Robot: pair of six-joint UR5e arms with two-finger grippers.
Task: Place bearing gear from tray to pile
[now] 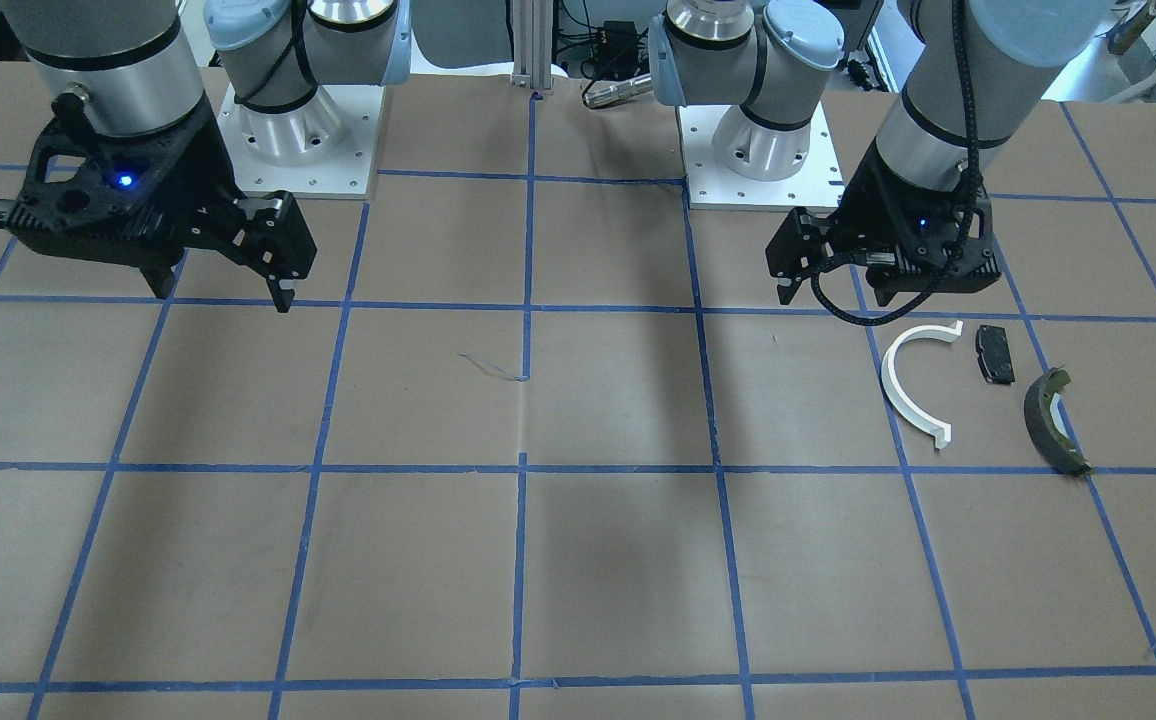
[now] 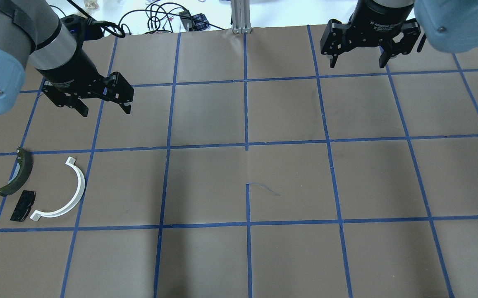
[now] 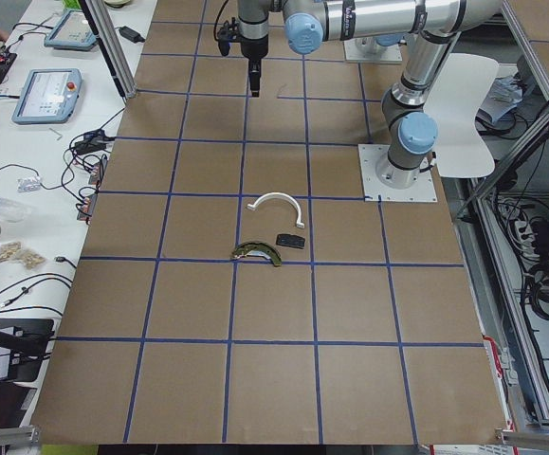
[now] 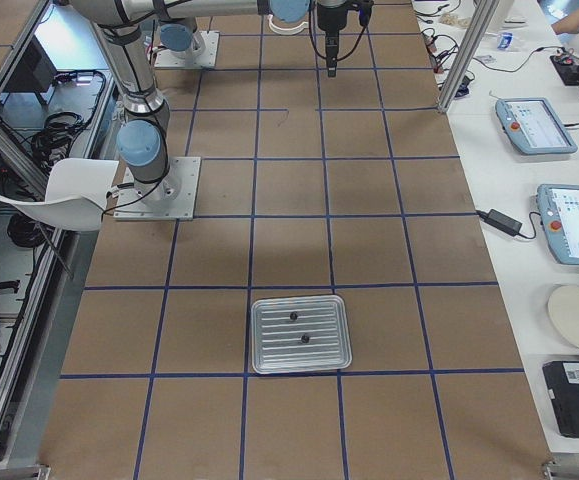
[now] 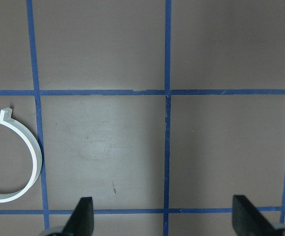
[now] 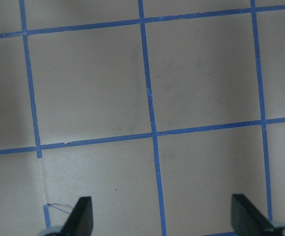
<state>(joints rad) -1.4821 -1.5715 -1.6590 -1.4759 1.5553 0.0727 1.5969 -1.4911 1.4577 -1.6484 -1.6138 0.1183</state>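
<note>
Metal tray [image 4: 259,335] at the bench's right end is holding two small dark bearing gears [image 4: 292,316], seemingly. Right hand [image 2: 357,65] and left hand [image 2: 106,112] are hanging open, empty; the right needs centring squarely over one gear.

Robotics laboratory: two industrial robots, the left arm [image 3: 411,142] and the right arm [image 4: 141,150], each stand bolted through a metal base plate [image 1: 358,175] to a wide bench [image 3: 274,379] covered in brown paper and gridded with blue tape [image 2: 246,111]. Teach pendants [image 4: 535,125] lie on a white side table [image 4: 509,180], tangled cables [image 2: 160,16] trail beside an aluminium post [image 2: 241,16], and a white chair [image 3: 464,114] stands behind the rig.
</note>
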